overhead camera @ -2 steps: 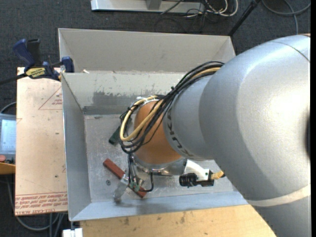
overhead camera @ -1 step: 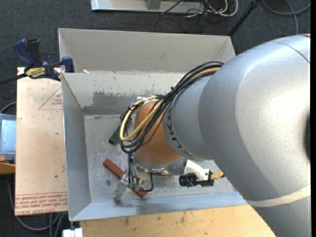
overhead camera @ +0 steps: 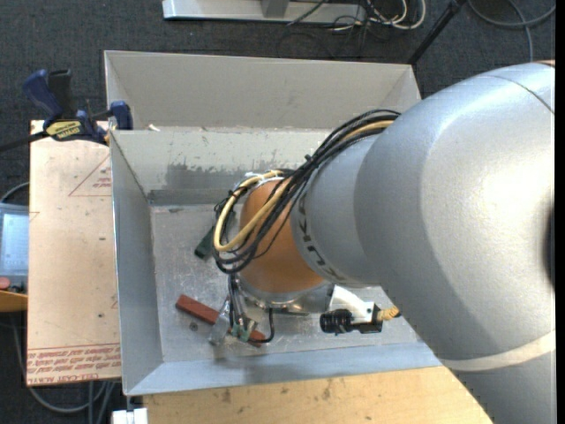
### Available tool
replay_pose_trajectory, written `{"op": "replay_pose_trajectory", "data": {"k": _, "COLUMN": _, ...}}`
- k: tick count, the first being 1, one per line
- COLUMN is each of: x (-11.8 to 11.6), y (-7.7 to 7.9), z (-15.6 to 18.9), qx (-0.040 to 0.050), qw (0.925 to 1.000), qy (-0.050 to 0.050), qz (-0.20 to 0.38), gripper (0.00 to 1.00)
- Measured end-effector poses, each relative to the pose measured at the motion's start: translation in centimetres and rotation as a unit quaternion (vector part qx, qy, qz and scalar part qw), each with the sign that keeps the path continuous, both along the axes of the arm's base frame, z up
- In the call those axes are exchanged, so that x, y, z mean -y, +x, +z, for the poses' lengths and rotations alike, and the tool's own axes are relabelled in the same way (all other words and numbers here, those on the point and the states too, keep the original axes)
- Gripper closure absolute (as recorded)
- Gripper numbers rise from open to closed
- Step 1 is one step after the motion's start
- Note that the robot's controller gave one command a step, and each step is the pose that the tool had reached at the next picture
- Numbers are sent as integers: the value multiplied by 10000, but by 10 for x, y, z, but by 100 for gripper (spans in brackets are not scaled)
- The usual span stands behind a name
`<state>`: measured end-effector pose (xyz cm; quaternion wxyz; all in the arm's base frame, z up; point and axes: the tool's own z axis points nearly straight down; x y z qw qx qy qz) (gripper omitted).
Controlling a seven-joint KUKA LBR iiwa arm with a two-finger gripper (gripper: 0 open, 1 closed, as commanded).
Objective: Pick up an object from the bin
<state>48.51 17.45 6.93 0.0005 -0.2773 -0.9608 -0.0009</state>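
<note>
Your tool [overhead camera: 228, 329] sits low in the bin [overhead camera: 132, 263], just beside the red-brown flat bar [overhead camera: 194, 308]. You cannot tell how open it is, or whether it holds anything. Closing here may only nudge the bar, or scrape the wall near it.

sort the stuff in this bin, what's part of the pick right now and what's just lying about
In the job:
gripper, low in the grey metal bin
red-brown flat bar, right at the gripper

Lying about:
small dark piece, near the left wall
</note>
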Motion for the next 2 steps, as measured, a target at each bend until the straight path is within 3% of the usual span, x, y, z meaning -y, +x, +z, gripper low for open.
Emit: {"op": "replay_pose_trajectory", "data": {"k": 2, "x": -1, "y": 3, "z": 119, "qx": 33, "qw": 10000, "qy": 3, "qz": 28, "gripper": 100}}
